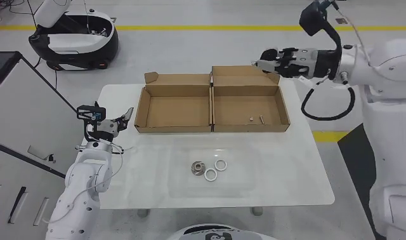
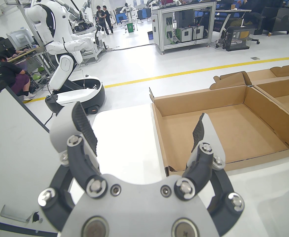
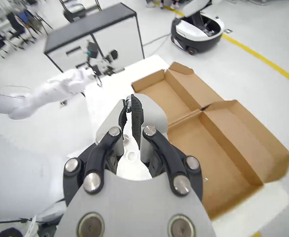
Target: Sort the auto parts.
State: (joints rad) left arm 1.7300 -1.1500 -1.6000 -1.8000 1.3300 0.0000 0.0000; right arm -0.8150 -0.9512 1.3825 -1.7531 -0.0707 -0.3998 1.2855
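Where the right gripper (image 3: 128, 100) pinches it, a small part (image 3: 128, 107) shows — half-hidden.

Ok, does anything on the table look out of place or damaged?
Nothing stands out. The boxes sit square, side by side; the rings lie together on the table; the right pincer grips a small metal part.
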